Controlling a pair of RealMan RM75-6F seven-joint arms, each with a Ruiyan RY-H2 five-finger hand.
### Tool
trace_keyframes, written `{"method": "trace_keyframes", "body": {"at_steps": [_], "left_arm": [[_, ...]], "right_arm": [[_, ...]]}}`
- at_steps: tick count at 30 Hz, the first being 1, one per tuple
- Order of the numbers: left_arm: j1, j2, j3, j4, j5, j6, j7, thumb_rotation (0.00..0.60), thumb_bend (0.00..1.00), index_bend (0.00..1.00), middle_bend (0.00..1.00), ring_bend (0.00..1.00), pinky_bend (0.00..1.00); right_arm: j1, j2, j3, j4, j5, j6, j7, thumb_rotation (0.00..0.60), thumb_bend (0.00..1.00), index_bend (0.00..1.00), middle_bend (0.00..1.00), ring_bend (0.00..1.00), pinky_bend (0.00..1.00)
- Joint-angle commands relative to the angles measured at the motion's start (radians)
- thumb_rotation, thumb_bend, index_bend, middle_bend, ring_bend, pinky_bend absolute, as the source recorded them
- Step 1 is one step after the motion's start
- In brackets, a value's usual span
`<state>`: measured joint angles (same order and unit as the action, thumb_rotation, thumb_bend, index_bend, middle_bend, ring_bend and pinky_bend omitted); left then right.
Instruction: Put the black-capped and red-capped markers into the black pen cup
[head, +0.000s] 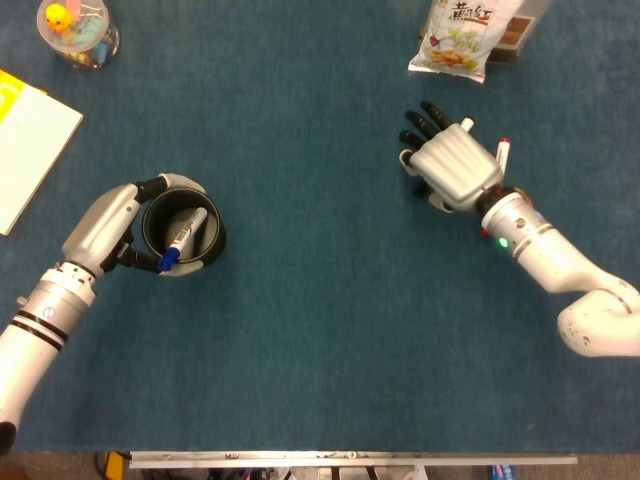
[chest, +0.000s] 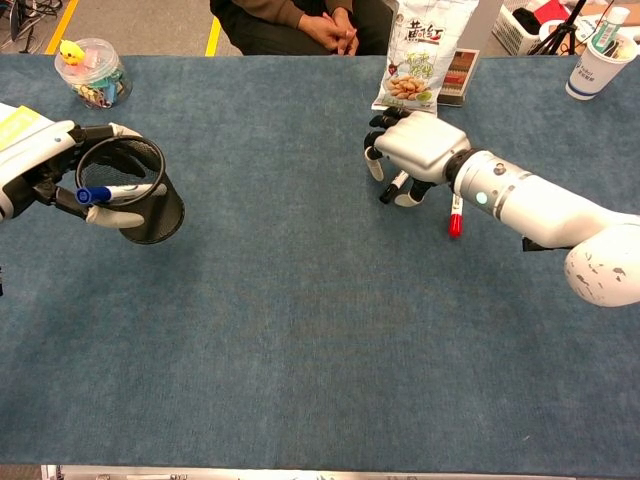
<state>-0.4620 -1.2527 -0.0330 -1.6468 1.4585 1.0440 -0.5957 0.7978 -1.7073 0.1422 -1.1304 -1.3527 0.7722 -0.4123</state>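
My left hand grips the black pen cup by its rim, at the left of the table. A blue-capped marker lies slanted across the cup's mouth. My right hand is palm down over the black-capped marker, fingers spread around it. Only the marker's cap and part of its white barrel show, in the chest view, and the marker still lies on the table. The red-capped marker lies just right of that hand, partly under the wrist.
A snack bag stands just beyond the right hand. At the far left are a clear jar of small toys and a white and yellow pad. A paper cup stands far right.
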Motion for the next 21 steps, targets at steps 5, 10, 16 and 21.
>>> {"method": "trace_keyframes", "body": {"at_steps": [5,10,16,21], "left_arm": [[0.000,0.001,0.000,0.000,-0.001,-0.001,-0.001,0.600,0.09,0.31,0.37,0.35,0.24],[0.001,0.003,-0.001,0.001,-0.004,0.000,-0.002,0.600,0.09,0.30,0.37,0.35,0.24],[0.004,0.005,-0.003,0.003,-0.006,0.004,-0.004,0.600,0.09,0.30,0.36,0.35,0.24],[0.005,0.006,-0.003,0.004,-0.006,0.005,-0.010,0.600,0.09,0.30,0.36,0.35,0.24]], "right_arm": [[0.010,-0.014,-0.010,0.016,0.010,-0.001,-0.006,0.600,0.16,0.49,0.26,0.08,0.05],[0.021,-0.020,-0.015,0.027,0.023,-0.011,-0.024,0.600,0.16,0.50,0.26,0.08,0.05],[0.035,-0.027,-0.015,0.033,0.045,-0.023,-0.048,0.600,0.17,0.51,0.26,0.08,0.05],[0.043,-0.029,-0.018,0.034,0.064,-0.030,-0.072,0.600,0.19,0.52,0.26,0.08,0.05]]}}
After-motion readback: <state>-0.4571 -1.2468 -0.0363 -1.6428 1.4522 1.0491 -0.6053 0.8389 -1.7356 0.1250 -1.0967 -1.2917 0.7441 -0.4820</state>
